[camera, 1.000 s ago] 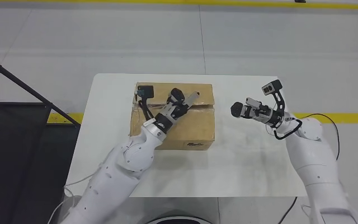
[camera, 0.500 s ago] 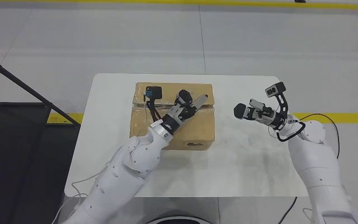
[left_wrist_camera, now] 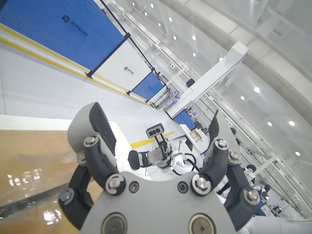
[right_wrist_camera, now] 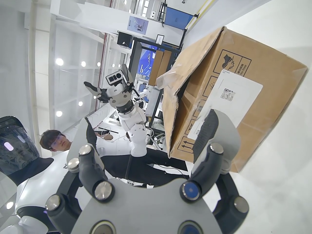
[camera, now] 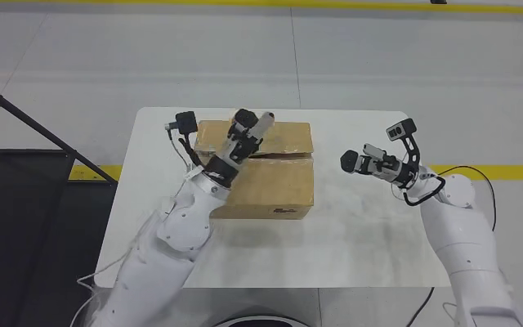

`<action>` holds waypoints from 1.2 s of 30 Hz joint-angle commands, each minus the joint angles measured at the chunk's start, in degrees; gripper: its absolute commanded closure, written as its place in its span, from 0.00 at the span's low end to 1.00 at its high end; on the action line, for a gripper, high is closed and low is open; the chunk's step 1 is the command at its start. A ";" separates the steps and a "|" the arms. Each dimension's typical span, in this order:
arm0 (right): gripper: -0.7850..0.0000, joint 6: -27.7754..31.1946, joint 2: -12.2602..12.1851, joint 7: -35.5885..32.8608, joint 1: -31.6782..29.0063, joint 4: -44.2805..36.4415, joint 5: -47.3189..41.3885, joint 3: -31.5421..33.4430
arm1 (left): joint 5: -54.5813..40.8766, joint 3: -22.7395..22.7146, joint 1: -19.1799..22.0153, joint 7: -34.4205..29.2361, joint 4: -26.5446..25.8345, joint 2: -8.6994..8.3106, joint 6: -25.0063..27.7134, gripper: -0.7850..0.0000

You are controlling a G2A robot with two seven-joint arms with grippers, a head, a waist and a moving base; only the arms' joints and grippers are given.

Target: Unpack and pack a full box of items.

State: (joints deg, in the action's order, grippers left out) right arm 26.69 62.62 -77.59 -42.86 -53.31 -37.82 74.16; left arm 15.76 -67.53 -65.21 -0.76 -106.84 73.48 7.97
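Note:
A brown cardboard box point(camera: 270, 176) lies on the white table point(camera: 359, 237), with clear tape along its top seam. My left gripper point(camera: 252, 123) hangs open and empty above the box's far edge; in the left wrist view, the left gripper point(left_wrist_camera: 158, 125) points outward with the box top point(left_wrist_camera: 29, 159) beside it. My right gripper point(camera: 348, 160) is held open and empty above the table, right of the box. In the right wrist view, the right gripper point(right_wrist_camera: 148, 127) faces the box's labelled end point(right_wrist_camera: 243, 98), where a top flap stands slightly lifted with torn tape.
Bare table surface lies right of the box and in front of it point(camera: 327, 253). A black frame point(camera: 41, 131) stands off the table's left side. A yellow floor line point(camera: 490, 172) runs behind the right arm.
My left gripper has swung from above the box's centre seam to its far edge, farther left. The right arm has barely moved.

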 commanded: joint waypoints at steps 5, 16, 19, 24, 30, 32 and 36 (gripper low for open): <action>0.00 -0.03 -0.24 -0.03 -0.47 0.24 -0.61 0.48 | -5.28 -2.21 0.20 -10.59 2.39 -0.37 -2.81 0.00; 0.00 -0.17 -0.90 -0.18 -1.52 0.81 -1.61 1.61 | -5.53 3.12 5.09 -16.19 7.45 0.61 -7.09 0.00; 0.00 -0.19 -1.07 -0.19 -1.97 0.59 -2.00 1.85 | -5.34 4.61 5.93 -16.12 8.36 0.97 -7.31 0.00; 0.00 -0.22 -1.32 -0.23 -2.24 0.70 -2.41 2.16 | -4.78 7.05 7.36 -15.82 10.08 1.61 -7.33 0.00; 0.00 -0.17 -1.60 -0.18 -2.74 0.58 -2.78 2.41 | -4.33 9.45 8.88 -15.39 11.65 2.37 -7.38 0.00; 0.00 -0.20 -1.70 -0.21 -2.94 0.61 -3.01 2.52 | -4.04 10.38 9.22 -15.38 12.02 2.63 -7.27 0.00; 0.00 -0.15 -1.89 -0.16 -3.33 0.52 -3.22 2.66 | -3.82 11.96 9.82 -14.89 12.72 3.18 -7.12 0.00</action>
State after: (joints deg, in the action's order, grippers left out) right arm 26.52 60.77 -77.77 -46.12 -52.76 -41.02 76.80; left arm 11.96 -55.92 -55.52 -15.76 -94.23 76.54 0.82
